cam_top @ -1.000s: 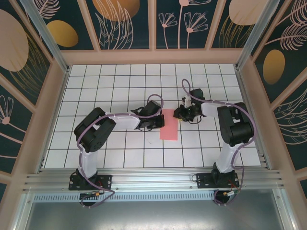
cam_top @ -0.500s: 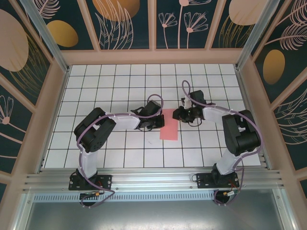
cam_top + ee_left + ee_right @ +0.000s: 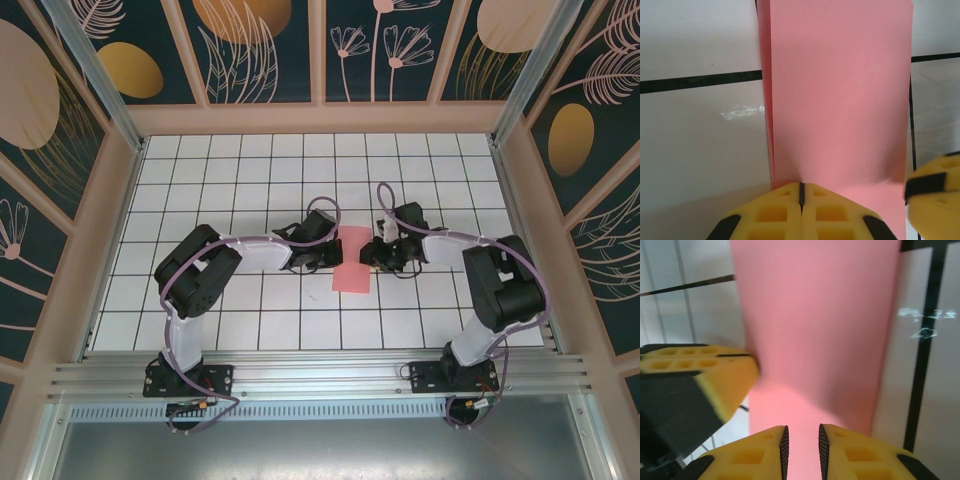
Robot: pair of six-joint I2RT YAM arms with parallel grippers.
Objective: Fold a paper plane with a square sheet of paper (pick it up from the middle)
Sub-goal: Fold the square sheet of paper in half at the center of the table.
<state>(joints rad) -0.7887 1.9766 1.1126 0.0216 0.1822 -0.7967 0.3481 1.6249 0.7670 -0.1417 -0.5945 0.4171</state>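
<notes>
My left jaws are shut, right jaws barely parted; the paper (image 3: pixel 352 262) between them looks only halved, nose and wing folds left.

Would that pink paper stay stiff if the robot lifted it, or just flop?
Probably floppy: the folded salmon-pink sheet of paper looks very thin, with two layers showing along its left edge. It is likely light and apt to slide when pushed, since it lies flat on the glossy white gridded table.

We can read no text, label, brand, number or sign on any surface in these three views.
</notes>
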